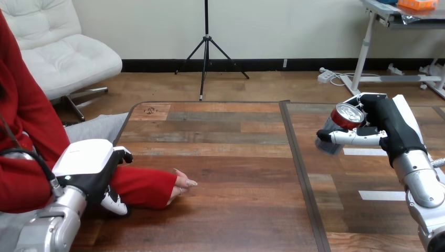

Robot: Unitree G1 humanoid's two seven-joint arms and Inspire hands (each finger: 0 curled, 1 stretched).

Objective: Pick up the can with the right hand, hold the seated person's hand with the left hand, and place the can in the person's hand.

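Table [225,157]: wooden planks, with a dark seam [300,173] running front to back right of centre.
Person's forearm [141,186]: in a red sleeve, lying on the table at the left and reaching toward the middle.
Left hand [86,160]: set over the person's forearm from above, white back uppermost. Its fingers [123,154] curl down the far side of the sleeve and its thumb [116,203] comes round the near side, but it is not closed round the forearm.
Person's hand [181,185]: resting on the table just past the sleeve cuff, fingers loosely bent, holding nothing, well left of the seam.
Can [346,116]: red with a silver top, right of the seam, tilted with the top turned toward the camera. It is well apart from the person's hand. Whether its base touches the table cannot be told.
Right hand [389,123]: gripping the can, thumb across its near side, fingers behind it.
Tape strips [382,195]: white, flat on the table near the right arm.
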